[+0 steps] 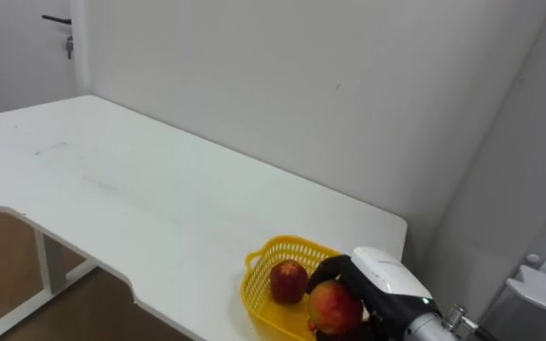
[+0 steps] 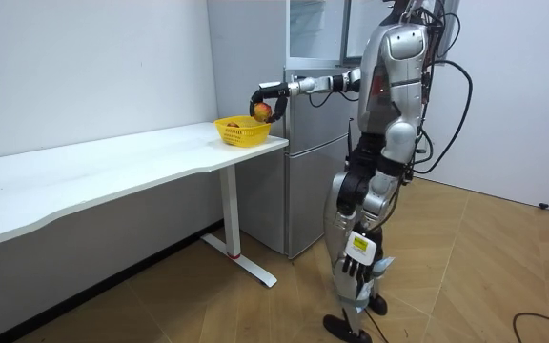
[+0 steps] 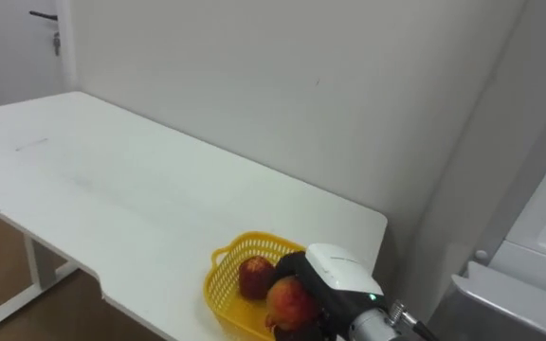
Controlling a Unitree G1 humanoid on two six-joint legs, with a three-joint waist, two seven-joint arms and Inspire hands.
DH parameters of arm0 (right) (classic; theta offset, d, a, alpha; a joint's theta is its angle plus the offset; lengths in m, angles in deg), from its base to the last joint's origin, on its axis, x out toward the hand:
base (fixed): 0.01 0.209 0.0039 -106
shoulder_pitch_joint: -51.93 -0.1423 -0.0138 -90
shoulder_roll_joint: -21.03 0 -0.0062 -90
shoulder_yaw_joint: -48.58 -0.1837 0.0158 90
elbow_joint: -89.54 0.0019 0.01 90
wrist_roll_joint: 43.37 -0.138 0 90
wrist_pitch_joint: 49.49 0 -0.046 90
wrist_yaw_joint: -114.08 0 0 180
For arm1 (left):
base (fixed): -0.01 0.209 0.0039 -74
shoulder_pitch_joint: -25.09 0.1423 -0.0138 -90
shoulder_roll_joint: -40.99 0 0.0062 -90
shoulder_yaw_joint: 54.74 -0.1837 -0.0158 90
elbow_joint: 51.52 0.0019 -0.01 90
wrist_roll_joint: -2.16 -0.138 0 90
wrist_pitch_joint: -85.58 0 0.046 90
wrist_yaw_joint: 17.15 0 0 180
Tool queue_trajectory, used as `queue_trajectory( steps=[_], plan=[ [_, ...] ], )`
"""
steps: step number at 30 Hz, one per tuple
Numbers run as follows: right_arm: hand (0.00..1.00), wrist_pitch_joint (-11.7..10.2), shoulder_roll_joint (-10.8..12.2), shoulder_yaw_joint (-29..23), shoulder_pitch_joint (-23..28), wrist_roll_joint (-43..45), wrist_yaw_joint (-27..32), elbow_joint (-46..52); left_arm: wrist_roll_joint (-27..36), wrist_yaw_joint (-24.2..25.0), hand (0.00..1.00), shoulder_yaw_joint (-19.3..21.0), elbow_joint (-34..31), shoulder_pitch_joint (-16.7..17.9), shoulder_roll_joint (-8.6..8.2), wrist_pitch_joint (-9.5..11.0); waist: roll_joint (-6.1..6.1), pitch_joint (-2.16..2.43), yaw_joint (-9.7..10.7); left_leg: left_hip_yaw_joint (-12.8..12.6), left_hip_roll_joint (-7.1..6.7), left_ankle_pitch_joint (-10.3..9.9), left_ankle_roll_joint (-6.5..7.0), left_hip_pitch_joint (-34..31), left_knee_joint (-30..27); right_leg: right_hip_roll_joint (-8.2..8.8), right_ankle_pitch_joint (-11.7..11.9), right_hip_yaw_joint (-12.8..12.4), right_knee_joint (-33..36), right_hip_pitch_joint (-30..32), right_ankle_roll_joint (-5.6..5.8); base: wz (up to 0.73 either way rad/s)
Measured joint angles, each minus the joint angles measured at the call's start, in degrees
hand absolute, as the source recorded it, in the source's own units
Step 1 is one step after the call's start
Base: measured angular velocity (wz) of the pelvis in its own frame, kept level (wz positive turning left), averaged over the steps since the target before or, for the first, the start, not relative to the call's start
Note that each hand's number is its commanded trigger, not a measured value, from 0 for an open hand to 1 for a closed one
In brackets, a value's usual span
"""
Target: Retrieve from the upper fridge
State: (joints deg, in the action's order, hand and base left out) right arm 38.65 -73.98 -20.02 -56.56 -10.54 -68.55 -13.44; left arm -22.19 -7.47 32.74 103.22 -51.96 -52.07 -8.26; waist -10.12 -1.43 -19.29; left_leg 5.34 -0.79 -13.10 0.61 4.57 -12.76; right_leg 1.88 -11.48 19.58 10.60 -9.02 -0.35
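Apple (image 1: 334, 308) clamped in our right hand (image 1: 385, 282), fingers curled round it — held just over the yellow basket (image 1: 254, 289) at the surface's (image 1: 112, 189) near right end, beside a second apple (image 1: 288, 281) inside. We judge the release goes straight down. Left hand (image 2: 358, 250) hangs by the leg — well off.

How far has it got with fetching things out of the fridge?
One apple already lies in the yellow basket on the table. The right hand holds a second apple over the basket; letting it go remains. The left hand hangs by its side.
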Motion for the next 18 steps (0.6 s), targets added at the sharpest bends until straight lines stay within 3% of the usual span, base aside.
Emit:
queue_trajectory(
  steps=[8, 9, 10, 11, 18],
  plan=[
    [1.00, 0.0, 0.0, 0.0, -0.1, -0.1, 0.2, -0.1, 0.0, 0.0, 0.00, 0.0, -0.8, 0.2, 0.02, -0.1, -0.20, 0.12, 0.1, 0.6, -0.08, 0.0, -0.01, -0.2, -0.2, 0.05, 0.0, 1.0, 0.0, -0.2, 0.00, 0.04],
    [0.59, 0.0, 0.0, 0.0, -0.1, -0.2, 0.4, -0.1, 0.0, 0.0, 0.00, 0.0, -1.0, 0.3, 0.04, -0.1, -0.22, 0.14, 0.0, 0.7, -0.08, 0.0, -0.01, -0.3, -0.2, 0.05, 0.0, 1.1, 0.0, -0.2, 0.00, 0.04],
    [0.33, 0.0, 0.0, 0.0, -0.1, -0.2, 0.5, -0.1, 0.0, 0.0, 0.00, 0.0, -1.2, 0.5, 0.05, -0.1, -0.23, 0.14, 0.0, 0.7, -0.08, 0.0, -0.01, -0.3, -0.2, 0.05, 0.0, 1.2, 0.0, -0.2, 0.00, 0.04],
    [0.00, 0.0, 0.0, 0.0, -0.1, -0.2, 0.7, -0.1, 0.0, 0.1, 0.00, 0.1, -1.8, 0.8, 0.07, -0.1, -0.26, 0.17, 0.0, 0.8, -0.08, 0.0, -0.01, -0.3, -0.3, 0.05, 0.0, 1.4, 0.0, -0.2, 0.00, 0.05],
    [0.00, -0.2, 0.2, 0.0, -0.2, -1.3, 2.4, -0.2, -0.1, 0.9, 0.00, 0.1, -3.1, 1.6, 0.22, -0.1, -0.40, 0.27, -0.1, 1.2, -0.06, 0.0, -0.02, -0.3, -0.7, 0.05, 0.0, 2.5, 0.0, -0.4, 0.01, 0.05]
  ],
)
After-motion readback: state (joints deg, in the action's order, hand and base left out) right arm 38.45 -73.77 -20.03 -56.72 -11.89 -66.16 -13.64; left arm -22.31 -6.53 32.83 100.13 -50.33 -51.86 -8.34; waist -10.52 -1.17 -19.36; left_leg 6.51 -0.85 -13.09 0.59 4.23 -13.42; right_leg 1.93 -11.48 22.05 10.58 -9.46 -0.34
